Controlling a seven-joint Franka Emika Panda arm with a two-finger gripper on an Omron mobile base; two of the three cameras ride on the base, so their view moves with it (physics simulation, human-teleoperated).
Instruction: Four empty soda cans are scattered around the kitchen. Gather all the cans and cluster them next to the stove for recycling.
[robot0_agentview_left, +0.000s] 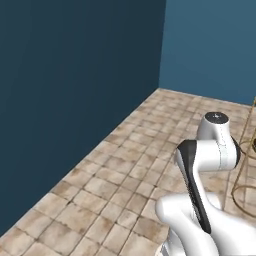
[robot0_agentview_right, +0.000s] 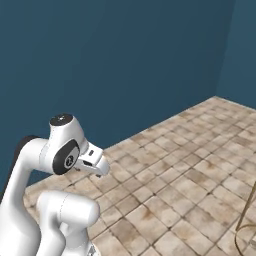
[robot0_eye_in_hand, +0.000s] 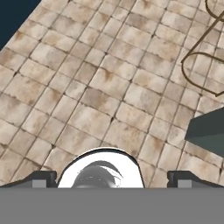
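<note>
Walls (robot0_agentview_left: 75, 100), dark blue, fill upper left of the base views; brown tiled floor (robot0_agentview_left: 115, 200) runs lower centre. Hand (robot0_eye_in_hand: 111, 179) points down at bare tiles, tips far apart, open and holding nothing. Brass wire frame (robot0_eye_in_hand: 205, 65) at upper right. No cans or stove visible from here. Risk: arm or base clipping that frame while turning to search.

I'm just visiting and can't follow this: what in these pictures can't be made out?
- Thin brass frame: cut off by the right edge in the left base view, so what it belongs to is unclear.
- Dark grey block: cut off by the hand view's right edge.
- Gripper: just the two tips show, wide apart, empty.
</note>
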